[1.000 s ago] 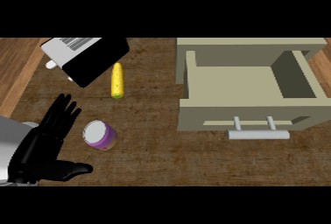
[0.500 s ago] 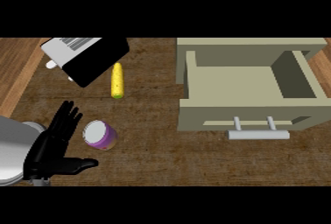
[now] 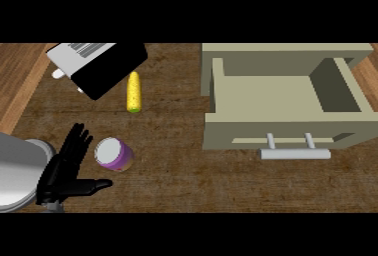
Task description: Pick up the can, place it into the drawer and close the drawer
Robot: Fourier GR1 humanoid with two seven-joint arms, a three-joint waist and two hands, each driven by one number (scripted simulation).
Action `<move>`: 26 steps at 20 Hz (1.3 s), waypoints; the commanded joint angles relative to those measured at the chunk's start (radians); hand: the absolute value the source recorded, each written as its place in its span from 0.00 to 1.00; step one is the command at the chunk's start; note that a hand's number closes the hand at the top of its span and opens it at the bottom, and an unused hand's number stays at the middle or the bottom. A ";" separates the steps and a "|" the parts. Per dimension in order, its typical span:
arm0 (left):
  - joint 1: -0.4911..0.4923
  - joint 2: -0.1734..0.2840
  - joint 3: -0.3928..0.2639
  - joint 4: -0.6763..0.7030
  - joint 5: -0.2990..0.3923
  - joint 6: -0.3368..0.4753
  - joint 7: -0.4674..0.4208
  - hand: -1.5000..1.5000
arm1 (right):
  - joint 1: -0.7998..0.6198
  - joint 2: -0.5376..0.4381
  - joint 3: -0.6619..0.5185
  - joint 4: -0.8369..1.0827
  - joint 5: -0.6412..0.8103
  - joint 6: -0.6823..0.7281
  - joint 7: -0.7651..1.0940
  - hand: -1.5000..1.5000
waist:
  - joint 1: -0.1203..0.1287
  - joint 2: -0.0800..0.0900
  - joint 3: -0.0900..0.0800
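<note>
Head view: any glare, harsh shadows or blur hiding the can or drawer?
Head view: even light, no glare; the can casts only a faint shadow on the counter; the open drawer has darker inner walls but its floor reads clearly; the left hand is black, little detail; nothing looks blurred.

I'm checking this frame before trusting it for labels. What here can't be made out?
- Right hand: not in the head view at all.
- Left hand: that it isn't touching the can can be told; a small gap shows between them.
- Drawer: its right side is cut off by the view's edge.
- Black-and-white appliance: its top is cut off by the upper edge; what it is stays unclear.
</note>
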 commanded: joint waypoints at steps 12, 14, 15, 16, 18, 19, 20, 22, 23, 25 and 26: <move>-0.097 0.011 0.020 0.433 -0.031 -0.052 -0.279 0.00 | 0.018 0.012 -0.097 -0.019 -0.086 0.065 0.028 0.00 | -0.003 -0.001 0.000; -0.231 0.061 0.048 0.513 -0.002 -0.072 -0.212 0.00 | 0.033 0.053 -0.053 -0.009 -0.009 0.097 -0.015 0.00 | -0.005 0.000 0.000; -0.189 0.017 0.019 0.557 -0.040 -0.056 -0.316 0.00 | -0.014 0.007 -0.077 -0.005 -0.055 0.060 0.060 0.00 | -0.002 0.000 0.000; -0.216 0.037 0.038 0.581 -0.018 -0.067 -0.296 0.00 | -0.022 0.045 -0.045 -0.052 -0.026 0.040 0.078 0.00 | -0.002 0.000 0.000; -0.248 0.049 0.048 0.670 -0.017 -0.097 -0.340 0.00 | 0.014 0.053 -0.017 -0.011 0.005 0.067 -0.001 0.00 | -0.005 0.001 0.000; -0.239 0.037 0.038 0.643 -0.017 -0.079 -0.338 0.00 | 0.011 0.054 -0.062 -0.069 -0.048 0.044 0.066 0.00 | -0.003 0.000 0.000; -0.298 0.053 0.057 0.695 -0.011 -0.072 -0.332 0.00 | -0.015 -0.007 -0.106 0.004 -0.100 0.056 0.080 0.00 | -0.005 0.001 0.000; -0.268 -0.016 0.028 0.667 -0.016 -0.037 -0.346 0.00 | 0.002 -0.002 -0.112 -0.033 -0.113 0.067 0.093 0.00 | -0.005 0.000 0.000; -0.314 0.005 0.053 0.672 0.013 -0.040 -0.296 0.00 | 0.036 -0.006 -0.125 -0.057 -0.158 0.086 0.113 0.00 | -0.007 0.000 0.000; -0.313 -0.007 0.058 0.717 0.020 -0.061 -0.351 0.00 | 0.022 -0.016 -0.124 -0.122 -0.192 0.039 0.167 0.00 | -0.007 0.001 -0.001; -0.327 -0.006 0.058 0.698 0.031 -0.046 -0.317 1.00 | 0.022 0.052 -0.056 -0.085 -0.083 0.052 0.080 0.00 | -0.004 0.000 0.000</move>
